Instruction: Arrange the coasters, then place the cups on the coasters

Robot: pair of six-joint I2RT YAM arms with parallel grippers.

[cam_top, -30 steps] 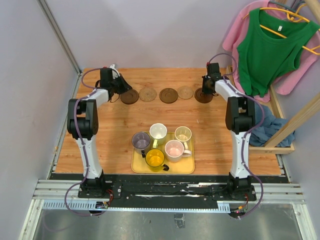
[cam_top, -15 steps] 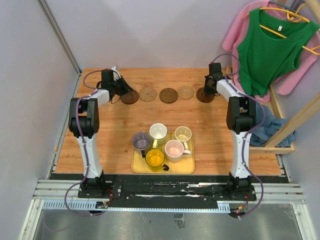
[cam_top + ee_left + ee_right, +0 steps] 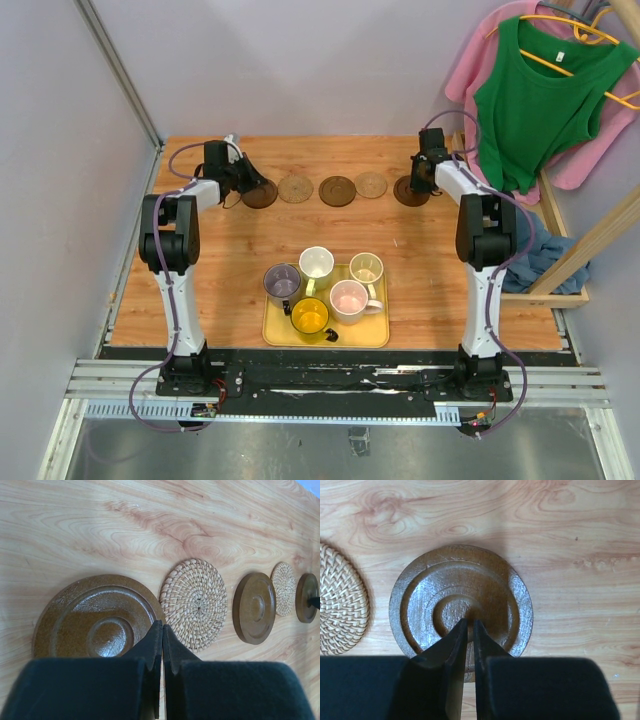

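Top external view shows five coasters (image 3: 337,190) in a row beyond the yellow tray (image 3: 275,338), well apart from it: dark, tan, dark, tan, dark. All five cups (image 3: 316,264) stand on the yellow tray, none on a coaster. My left gripper (image 3: 162,627) is beyond the tray and to its left, over the far right edge of the leftmost dark coaster (image 3: 100,620). Its fingers are clenched tip to tip with nothing between them. My right gripper (image 3: 470,622) is beyond the tray and to its right, over the middle of the rightmost dark coaster (image 3: 495,585). Its fingers are pressed nearly together, a thin slit between the tips, grasping nothing.
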